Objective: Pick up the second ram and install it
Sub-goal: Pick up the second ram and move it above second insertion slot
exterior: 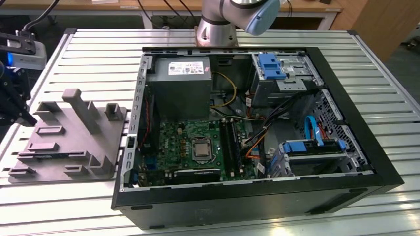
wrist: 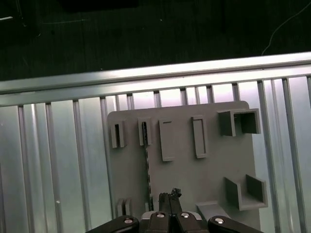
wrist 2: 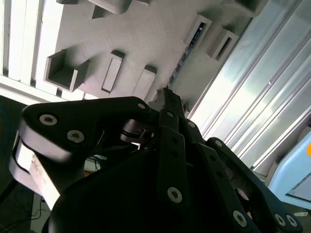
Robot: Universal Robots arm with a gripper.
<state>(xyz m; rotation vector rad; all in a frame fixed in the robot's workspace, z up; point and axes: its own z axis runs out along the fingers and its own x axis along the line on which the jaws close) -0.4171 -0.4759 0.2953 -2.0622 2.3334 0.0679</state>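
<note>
You are looking at the pick-up step, with the approach under way and no grasp yet made. The second ram (wrist: 145, 165) is standing on edge in a narrow slot of the grey holder (wrist: 189, 179), which is lying on the slatted counter (wrist: 63, 160) beside the open computer case (exterior: 262, 196). The gripper (wrist: 170, 195) is hovering above the holder, near one end of the stick but off to its side, not around it. In both wrist views its fingers are sitting together with nothing between them.

To my eye, the next move is calling for the fingers to part and line up across the stick's thin upper edge, squarely and near its middle, so that it lifts straight out of the slot without tilting. The memory slots (exterior: 226, 142) on the board are lying well apart from the holder, inside the case.
</note>
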